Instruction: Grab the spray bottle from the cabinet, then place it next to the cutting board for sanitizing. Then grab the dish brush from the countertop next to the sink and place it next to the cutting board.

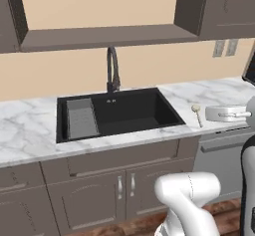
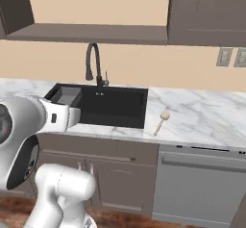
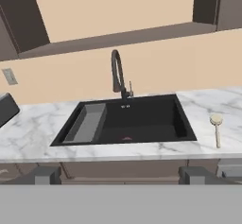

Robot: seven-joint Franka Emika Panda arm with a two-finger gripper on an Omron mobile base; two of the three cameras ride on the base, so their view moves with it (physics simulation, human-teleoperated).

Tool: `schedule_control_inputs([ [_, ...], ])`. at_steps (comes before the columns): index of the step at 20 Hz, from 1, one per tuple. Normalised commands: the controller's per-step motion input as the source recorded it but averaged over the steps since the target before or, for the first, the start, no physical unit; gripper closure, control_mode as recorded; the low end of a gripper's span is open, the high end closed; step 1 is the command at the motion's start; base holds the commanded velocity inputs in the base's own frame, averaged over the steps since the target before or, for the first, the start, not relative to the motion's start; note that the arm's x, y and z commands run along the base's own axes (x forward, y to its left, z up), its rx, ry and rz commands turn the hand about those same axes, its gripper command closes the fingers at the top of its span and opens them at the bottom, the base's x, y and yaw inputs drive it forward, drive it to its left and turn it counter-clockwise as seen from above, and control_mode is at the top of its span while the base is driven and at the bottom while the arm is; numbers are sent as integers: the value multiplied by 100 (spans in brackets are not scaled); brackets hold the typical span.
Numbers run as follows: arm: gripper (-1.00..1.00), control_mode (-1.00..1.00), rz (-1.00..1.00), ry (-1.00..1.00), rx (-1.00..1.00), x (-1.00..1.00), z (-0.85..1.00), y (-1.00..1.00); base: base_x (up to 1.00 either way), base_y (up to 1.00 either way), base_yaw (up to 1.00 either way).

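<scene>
1. The dish brush (image 1: 197, 113) lies flat on the white marble worktop (image 1: 30, 125), just beside the black sink (image 1: 119, 113) at about its 3 o'clock, with its round head toward the wall and its thin handle pointing toward the front edge. Lying lengthwise like that, the handle looks like the easy part to pinch.

2. The pincer (image 3: 122, 175) hangs back from the worktop, facing the sink head-on. Its two dark fingertips (image 3: 45, 175) stand far apart with nothing between them, so it is wide open and empty.

3. From the hand's own camera, the brush (image 3: 217, 128) sits out at 3 o'clock of centre, well apart from the fingertips. My guess is the arm must swing toward it and drop before any grasp.

4. In the right-hand base camera, the brush (image 2: 161, 121) rests alone on bare marble between the sink (image 2: 103, 106) and the dishwasher front below, with nothing crowding it.

5. The tall dark faucet (image 1: 113, 70) stands at the sink's 12 o'clock, and a grey ribbed rack (image 1: 82, 118) fills its 9 o'clock end. Both are away from the brush, so they should not hinder the reach.

6. I would judge the brush step is in hand: approach begun, pick-up not yet made.
</scene>
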Motion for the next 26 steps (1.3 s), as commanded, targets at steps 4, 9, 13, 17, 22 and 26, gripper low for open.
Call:
schedule_control_inputs([
  [4, -100, 100, 0, 0, 0, 0, 0, 0, 24, -7, 0],
  [9, -100, 100, 0, 0, 0, 0, 0, 0, 67, -22, -1],
  [13, -100, 100, 0, 0, 0, 0, 0, 0, 46, -91, -14],
  [17, -100, 100, 0, 0, 0, 0, 0, 0, 0, -50, -33],
  [22, -100, 100, 0, 0, 0, 0, 0, 0, 46, 26, -18],
  [26, -100, 100, 0, 0, 0, 0, 0, 0, 76, 36, -3],
])
